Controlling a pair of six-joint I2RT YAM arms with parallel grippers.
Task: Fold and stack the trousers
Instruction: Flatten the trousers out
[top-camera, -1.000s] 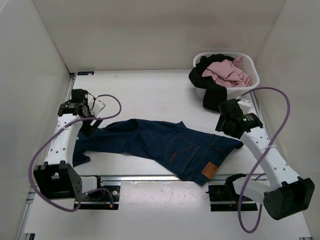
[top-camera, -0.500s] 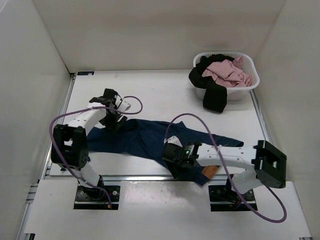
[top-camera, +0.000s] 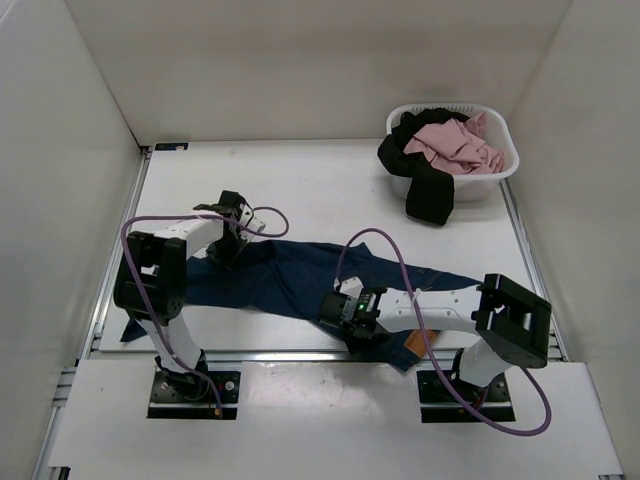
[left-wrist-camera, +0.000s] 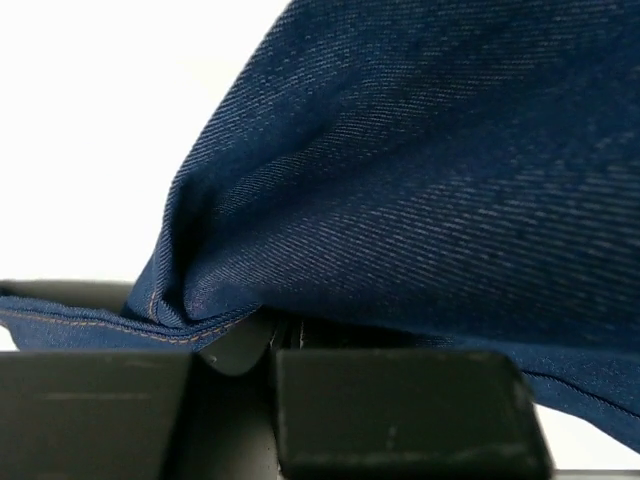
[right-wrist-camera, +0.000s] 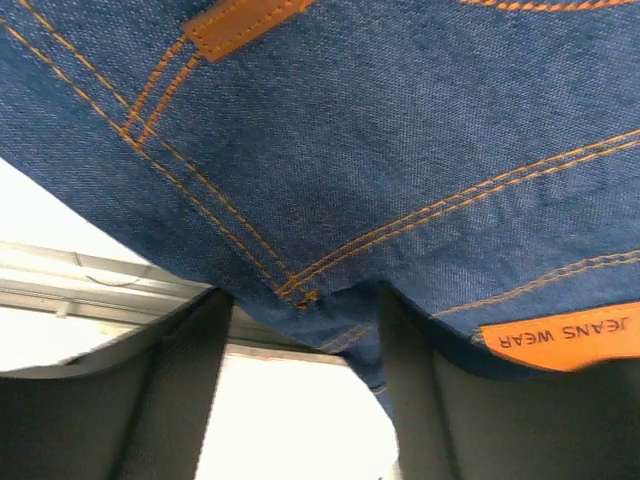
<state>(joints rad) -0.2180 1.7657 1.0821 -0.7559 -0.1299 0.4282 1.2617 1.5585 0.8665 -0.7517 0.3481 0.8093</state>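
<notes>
The trousers (top-camera: 300, 275), dark navy jeans with orange stitching, lie spread across the middle of the table, waistband towards the near edge. My left gripper (top-camera: 228, 248) sits on the far-left leg. In the left wrist view it (left-wrist-camera: 270, 345) is shut on a raised fold of the denim (left-wrist-camera: 420, 180). My right gripper (top-camera: 342, 318) is at the near waistband edge. In the right wrist view its jaws (right-wrist-camera: 302, 310) stand apart with the hem of the denim (right-wrist-camera: 350, 150) hanging between them, just left of the tan patch (right-wrist-camera: 560, 335).
A white basket (top-camera: 510, 150) stands at the back right holding a pink garment (top-camera: 455, 145). A black garment (top-camera: 425, 190) spills over its front onto the table. The metal rail (top-camera: 260, 357) runs along the near table edge, just under the waistband.
Both arms swung in onto the trousers. The left gripper came from the far left and shut on the leg. The right one moved from the right side to the near waistband and narrowed.
</notes>
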